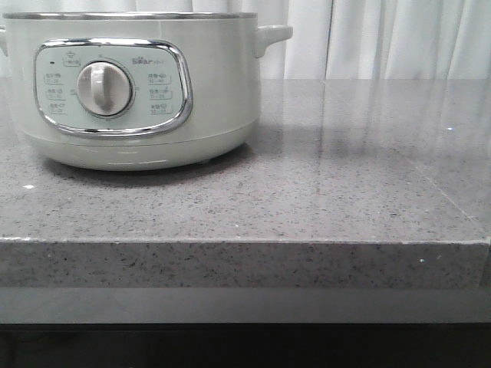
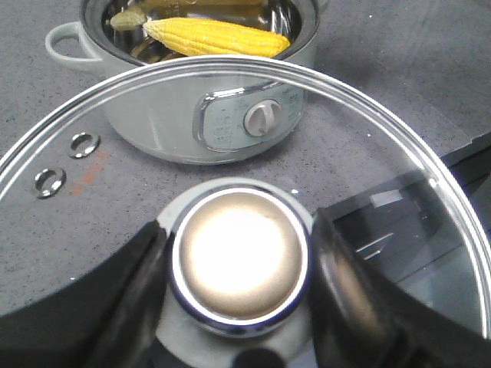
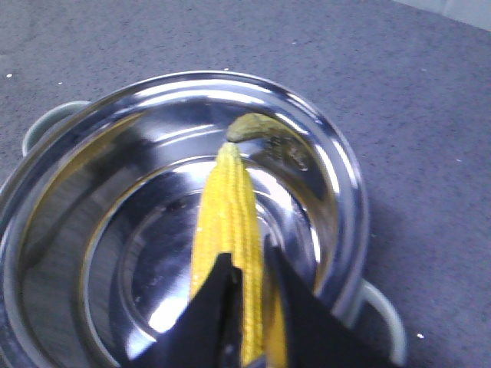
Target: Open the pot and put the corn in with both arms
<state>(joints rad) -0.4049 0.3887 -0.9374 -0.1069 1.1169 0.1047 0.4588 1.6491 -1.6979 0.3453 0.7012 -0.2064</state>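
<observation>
Front view: the pot (image 1: 126,88) stood on the grey speckled desk (image 1: 322,199), toward the left, control dial facing the camera. Its side wall hid the inside, so neither lid nor contents could be seen here. Neither arm showed.

Left wrist view: the left pincer (image 2: 239,264) was clamped on the round metal knob (image 2: 239,263) of the glass lid (image 2: 368,153), one dark finger on each side. The lid was held off the pot and apart from it. Beyond the lid the pot stood open, with the corn (image 2: 216,37) visible at its mouth.

Right wrist view: the right pincer (image 3: 249,295) was above the corn (image 3: 228,222), not holding it. The cob lay in the steel bowl of the pot (image 3: 92,253). Its tip lay close to a greenish stub (image 3: 253,126) by the far wall.

Step in hand: judged to be past placing the corn; lid already off.

Next move: the lid could go back on the pot.

Hard to make out: whether the corn touched the bowl floor could not be told; reflections confused the depth. The lower end of the cob was hidden by the fingers.
</observation>
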